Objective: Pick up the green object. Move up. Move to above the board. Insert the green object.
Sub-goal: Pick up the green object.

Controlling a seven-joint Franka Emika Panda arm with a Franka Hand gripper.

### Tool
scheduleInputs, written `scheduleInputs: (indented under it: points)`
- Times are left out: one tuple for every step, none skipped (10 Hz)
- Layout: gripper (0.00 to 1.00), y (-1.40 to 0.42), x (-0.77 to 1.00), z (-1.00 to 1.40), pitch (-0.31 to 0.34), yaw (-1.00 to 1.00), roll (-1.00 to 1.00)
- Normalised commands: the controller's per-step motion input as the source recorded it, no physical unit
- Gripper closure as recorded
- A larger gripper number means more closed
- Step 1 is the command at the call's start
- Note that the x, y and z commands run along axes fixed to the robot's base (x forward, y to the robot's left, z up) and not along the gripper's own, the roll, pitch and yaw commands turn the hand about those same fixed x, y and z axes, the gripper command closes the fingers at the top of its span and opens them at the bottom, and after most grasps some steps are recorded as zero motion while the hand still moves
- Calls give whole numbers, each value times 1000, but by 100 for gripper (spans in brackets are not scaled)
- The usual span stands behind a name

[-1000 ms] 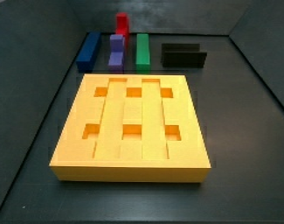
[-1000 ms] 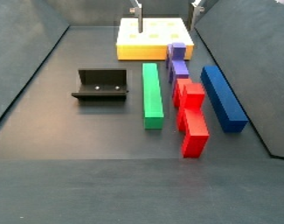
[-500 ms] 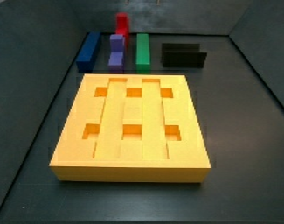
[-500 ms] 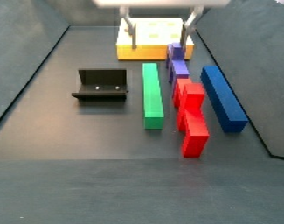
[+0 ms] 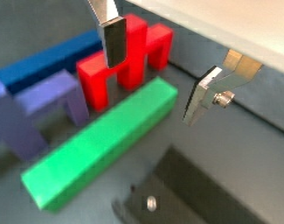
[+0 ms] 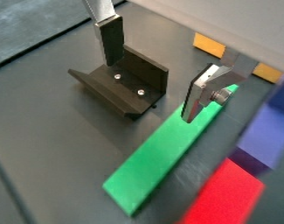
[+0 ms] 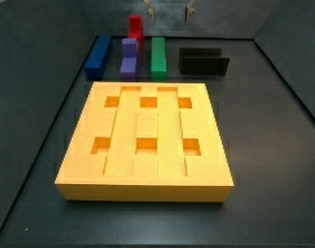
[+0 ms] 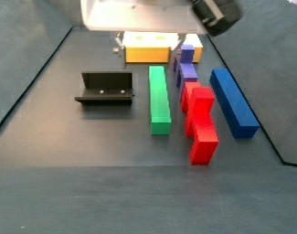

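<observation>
Overhead, the gripper [image 6: 159,72] hangs above the green bar [image 6: 169,162], its two silver fingers [image 6: 110,40] spread wide with nothing between them; in one wrist view one finger stands on each long side of the bar, clear of it. In a side view the gripper [image 8: 152,47] sits at 12 o'clock from the bar [image 8: 158,97], over the bar's far end.

The green bar [image 5: 103,142] lies flat on the dark floor. In a side view, the fixture [image 8: 105,89] stands at 9 o'clock from it, apart. At 3 o'clock, just beside it, lie the red pieces [image 8: 199,120], with the purple piece [image 8: 187,65] beyond them and the blue bar [image 8: 232,100] farther out at 3 o'clock.

The board [image 8: 159,46] lies at 12 o'clock from the green bar, partly hidden by the arm. In a side view the board [image 7: 148,141] fills the foreground, six square holes showing, with the green bar [image 7: 159,56] at 12 o'clock beyond it.
</observation>
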Motion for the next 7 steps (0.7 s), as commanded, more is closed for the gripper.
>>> scheduleInputs:
  points:
    - [0, -226, 317, -477, -186, 0, -37]
    - [0, -263, 163, -457, -229, 0, 0]
    - [0, -266, 0, -366, -234, 0, 0]
    - [0, -249, 0, -189, -170, 0, 14]
    - [0, -180, -20, -254, -216, 0, 21]
    - [0, -151, -160, -443, -303, 0, 63]
    - [0, -91, -297, -466, -331, 0, 69]
